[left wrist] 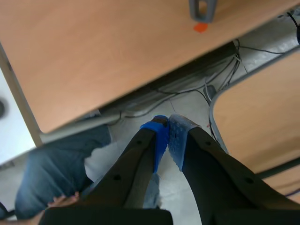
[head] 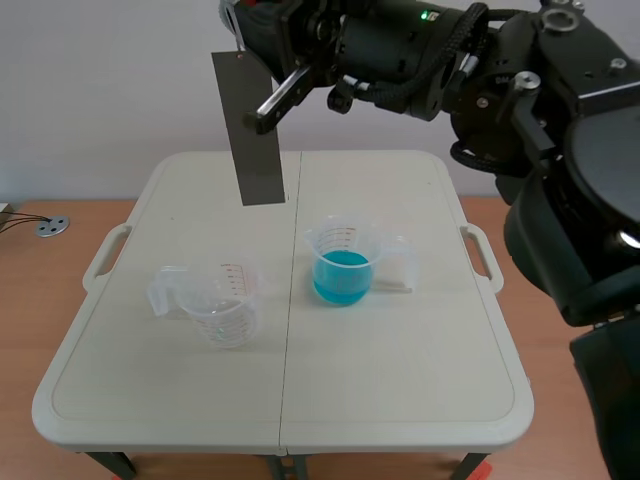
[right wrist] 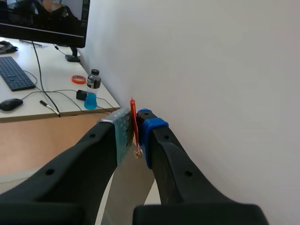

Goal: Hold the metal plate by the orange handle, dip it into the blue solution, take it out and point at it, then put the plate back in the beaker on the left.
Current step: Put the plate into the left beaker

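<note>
The metal plate [head: 250, 130] hung upright from my right pincer [right wrist: 137, 133], whose pads were clamped on the orange handle [right wrist: 133, 110] so that the bare lower end was free for dipping. The plate was high over the far part of the table [head: 400, 400] and touched nothing. Below it stood the beaker of blue solution [head: 343, 262] to the right and the empty beaker [head: 218, 305] to the left, well apart, with nothing obstructing either mouth. My left pincer [left wrist: 168, 129] was closed on nothing, aimed at the floor off the table, clear of the work.
</note>
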Controlling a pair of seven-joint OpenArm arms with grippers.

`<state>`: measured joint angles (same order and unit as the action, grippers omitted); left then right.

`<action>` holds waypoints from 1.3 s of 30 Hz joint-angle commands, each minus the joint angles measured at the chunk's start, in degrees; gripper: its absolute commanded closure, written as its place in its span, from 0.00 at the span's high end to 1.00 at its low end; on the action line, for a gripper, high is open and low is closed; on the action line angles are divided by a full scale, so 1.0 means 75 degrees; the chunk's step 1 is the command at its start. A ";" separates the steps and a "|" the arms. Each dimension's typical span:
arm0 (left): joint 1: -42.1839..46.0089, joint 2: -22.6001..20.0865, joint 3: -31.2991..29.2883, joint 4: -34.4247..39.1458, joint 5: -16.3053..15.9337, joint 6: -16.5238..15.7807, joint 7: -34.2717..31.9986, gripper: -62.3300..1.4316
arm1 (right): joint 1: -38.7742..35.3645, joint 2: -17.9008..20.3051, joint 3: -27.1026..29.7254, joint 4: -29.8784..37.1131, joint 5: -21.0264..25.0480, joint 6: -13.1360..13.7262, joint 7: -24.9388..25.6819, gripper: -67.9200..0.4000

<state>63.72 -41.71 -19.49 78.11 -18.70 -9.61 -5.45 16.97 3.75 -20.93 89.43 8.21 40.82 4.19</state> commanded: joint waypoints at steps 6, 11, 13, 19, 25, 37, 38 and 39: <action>0.0175 0.0364 -0.0003 0.0023 0.0006 -0.0032 0.0079 0.06 | 0.0169 -0.0204 -0.0437 0.0192 0.0114 -0.0032 -0.0006 0.03; 0.0160 0.0373 0.0026 0.0023 0.0006 -0.0052 0.0073 0.06 | 0.0154 -0.0207 -0.0793 0.0192 0.0119 -0.0032 0.0000 0.03; 0.0157 0.0373 0.0026 0.0023 0.0006 -0.0050 0.0073 0.06 | 0.0149 -0.0207 -0.0901 0.0192 0.0119 -0.0035 0.0000 0.03; 0.0157 0.0373 0.0026 0.0023 0.0006 -0.0052 0.0073 0.06 | 0.0149 -0.0207 -0.1105 0.0192 0.0146 -0.0035 0.0003 0.03; 0.0157 0.0373 0.0026 0.0023 0.0006 -0.0052 0.0076 0.06 | 0.0125 -0.0315 -0.1169 0.0181 0.0143 -0.0038 -0.0012 0.03; 0.0157 0.0373 0.0026 0.0023 0.0003 -0.0050 0.0070 0.06 | 0.0105 -0.0356 -0.1172 0.0093 0.0149 -0.0041 -0.0026 0.03; 0.0157 0.0373 0.0026 0.0023 0.0003 -0.0052 0.0070 0.06 | 0.0105 -0.0356 -0.1172 0.0061 0.0149 -0.0041 -0.0023 0.03; 0.0157 0.0373 0.0026 0.0023 0.0003 -0.0052 0.0070 0.06 | 0.0105 -0.0356 -0.1172 0.0023 0.0149 -0.0041 -0.0020 0.03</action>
<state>65.06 -38.74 -19.42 78.11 -18.46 -10.07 -4.56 16.95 1.43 -29.39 89.38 8.40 40.80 3.09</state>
